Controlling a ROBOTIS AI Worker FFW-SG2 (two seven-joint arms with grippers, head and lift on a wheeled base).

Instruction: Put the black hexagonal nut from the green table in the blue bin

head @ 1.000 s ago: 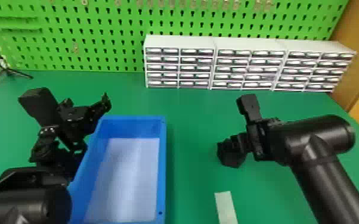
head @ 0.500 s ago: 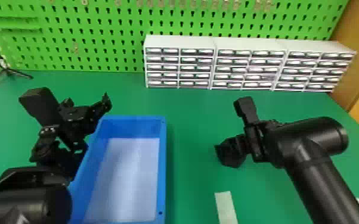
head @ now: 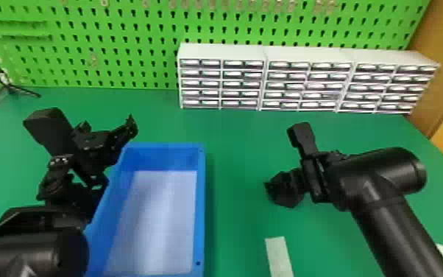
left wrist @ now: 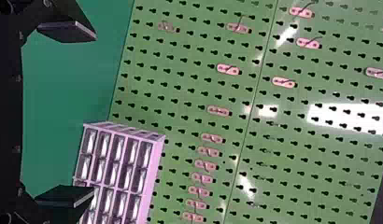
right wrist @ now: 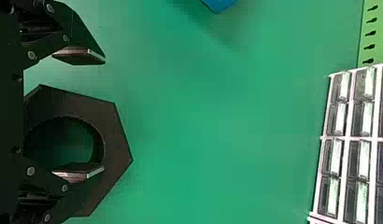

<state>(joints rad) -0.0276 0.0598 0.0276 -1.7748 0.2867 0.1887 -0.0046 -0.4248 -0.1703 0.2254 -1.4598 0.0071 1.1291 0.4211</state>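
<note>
Tripod (head: 3, 79), one, stands at the far left of the green table (head: 239, 132), before one pegboard (head: 136, 44). Nearer comes the left gripper (head: 110, 138), overlapping the left edge of the one blue bin (head: 201, 206) in the head view; the left wrist view has its two fingers (left wrist: 68, 30) wide apart with nothing between them but a view onto table, pegboard and drawers. The bin lies lengthwise, near to far. Three drawer units (head: 305, 51) stand side by side along the back, each two columns wide and five rows high.

Right of the bin and well apart from it sits the one black nut (head: 283, 195), on the table. It lies flat, hole facing up; in the right wrist view one corner points away from the gripper's base. Its long axis cannot be told, part being covered. The right gripper (head: 298, 182) is at the nut, two fingers (right wrist: 82, 55) spread: one overlaps the hole and rim, the other is outside the outline. Whether either touches cannot be told. Two pale strips (head: 279, 258) complete the count, one nearer than the nut, one at the right edge.
</note>
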